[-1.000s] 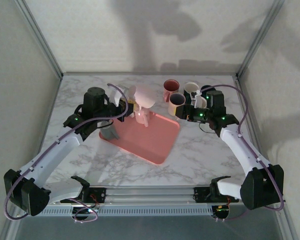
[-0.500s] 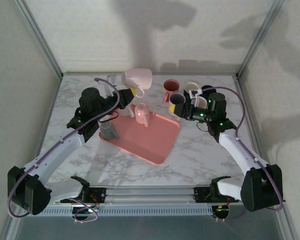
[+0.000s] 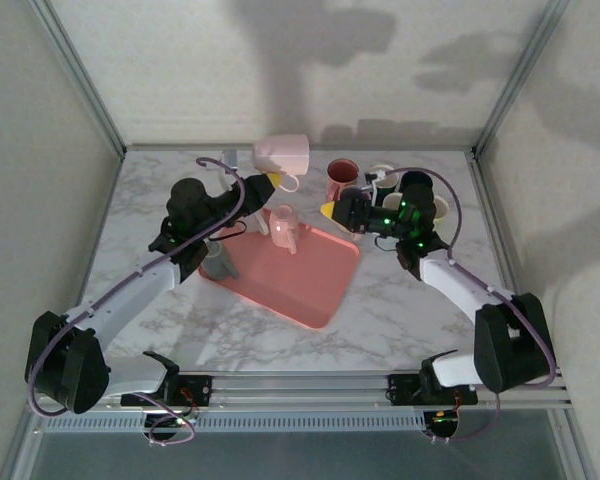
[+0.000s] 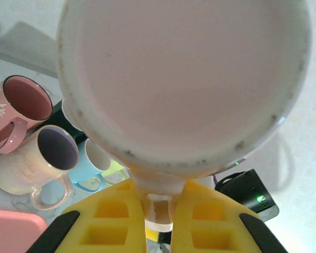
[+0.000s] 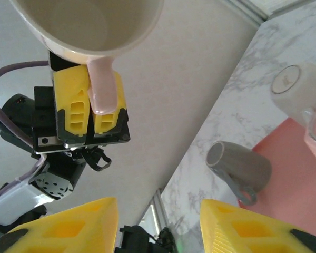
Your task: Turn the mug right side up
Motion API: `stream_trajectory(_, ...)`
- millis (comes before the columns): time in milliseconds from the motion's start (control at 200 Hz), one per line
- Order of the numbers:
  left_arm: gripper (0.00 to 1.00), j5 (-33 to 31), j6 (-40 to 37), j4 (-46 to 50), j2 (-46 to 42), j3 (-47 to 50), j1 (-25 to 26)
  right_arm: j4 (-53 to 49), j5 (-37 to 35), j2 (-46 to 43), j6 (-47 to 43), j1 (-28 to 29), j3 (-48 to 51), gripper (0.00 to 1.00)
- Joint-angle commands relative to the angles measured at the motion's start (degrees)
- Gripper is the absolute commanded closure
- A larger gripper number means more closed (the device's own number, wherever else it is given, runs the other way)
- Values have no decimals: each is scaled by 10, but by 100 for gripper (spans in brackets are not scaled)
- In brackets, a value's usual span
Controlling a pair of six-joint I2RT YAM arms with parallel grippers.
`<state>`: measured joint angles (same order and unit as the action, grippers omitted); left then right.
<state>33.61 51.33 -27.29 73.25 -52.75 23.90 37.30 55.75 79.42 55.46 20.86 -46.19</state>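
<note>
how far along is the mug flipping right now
Done: a group of mugs stands upright at the back right. In hand: the left pincer holds a pink mug by its handle, lifted and on its side; the right pincer is open nearby. Left: turning it upright and setting it down; a grey mug stands upside down by the tray.

A mug [image 3: 283, 228] on the tray [image 3: 300, 285], others [image 3: 342, 180] behind

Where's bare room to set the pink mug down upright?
Free: near right half of the tray, and the marble table between it and the arm bases. Crowded: the tray's far left end, with the grey mug and pale pink mug; also the mug cluster rear right, by the right claw.
</note>
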Motion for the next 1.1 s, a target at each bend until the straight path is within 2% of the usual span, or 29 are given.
stream_trajectory(0,100,22,26,-81,1,-6,0,80,6,23,41,20,-36,52)
stream_trajectory(270,100,27,35,-84,8,-3,1,141,-19,74,84,55,-78,49)
stream_trajectory(361,100,32,38,-87,11,-3,2,167,-29,93,105,63,-89,50)
stream_trajectory(471,100,38,41,-91,13,-1,2,173,-35,112,115,72,-107,56)
stream_trajectory(746,100,47,47,-105,18,5,3,213,-54,151,152,87,-145,56)
stream_trajectory(941,100,55,53,-118,22,13,3,253,-68,178,187,90,-157,69)
stream_trajectory(976,100,57,54,-121,23,16,4,257,-67,180,189,91,-159,75)
stream_trajectory(1067,100,65,54,-121,27,19,3,255,-69,178,180,90,-157,100)
stream_trajectory(1097,100,65,53,-116,28,18,4,250,-71,175,173,90,-154,100)
